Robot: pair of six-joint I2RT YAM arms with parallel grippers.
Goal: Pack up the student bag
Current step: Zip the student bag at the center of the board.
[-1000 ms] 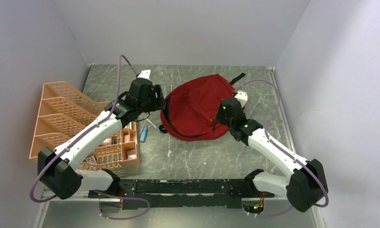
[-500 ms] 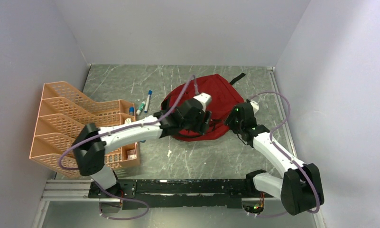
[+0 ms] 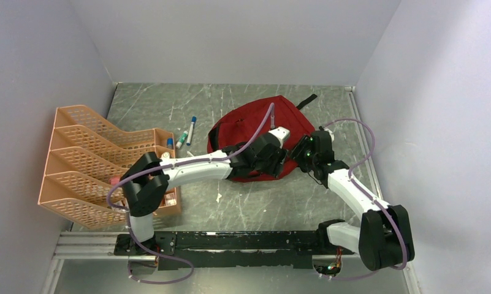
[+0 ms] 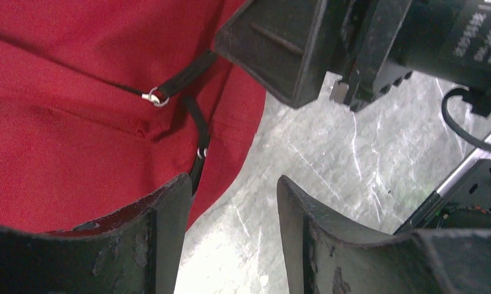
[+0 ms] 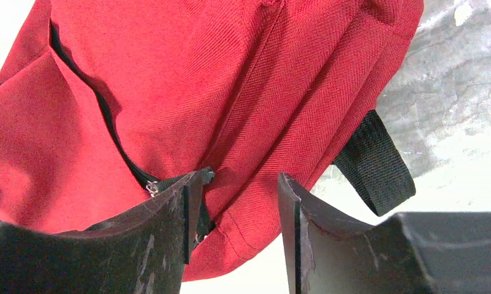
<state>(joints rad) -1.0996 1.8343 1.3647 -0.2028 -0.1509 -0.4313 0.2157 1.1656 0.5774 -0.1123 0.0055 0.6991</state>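
The red student bag (image 3: pixel 252 125) lies flat at the middle back of the table, its black strap (image 3: pixel 306 101) trailing to the far right. My left gripper (image 3: pixel 285 162) reaches across to the bag's near right edge and is open and empty; its wrist view shows the bag (image 4: pixel 77 122), two black zipper pulls (image 4: pixel 184 76) and bare table between the fingers (image 4: pixel 169 233). My right gripper (image 3: pixel 298 157) is open right beside it, over the same edge. Its wrist view shows the bag (image 5: pixel 187 79), a zipper pull (image 5: pixel 175 182) by the left finger and a black strap (image 5: pixel 374 162).
An orange mesh organiser (image 3: pixel 77 153) with small items stands at the left. Two markers (image 3: pixel 190 130) lie on the table between it and the bag. Grey walls enclose the table on three sides. My right gripper's body (image 4: pixel 304 43) is close above my left fingers.
My left arm swung right from the bag's left side across to its near right edge, uncovering the markers. My right gripper shifted slightly right and stays at that edge.
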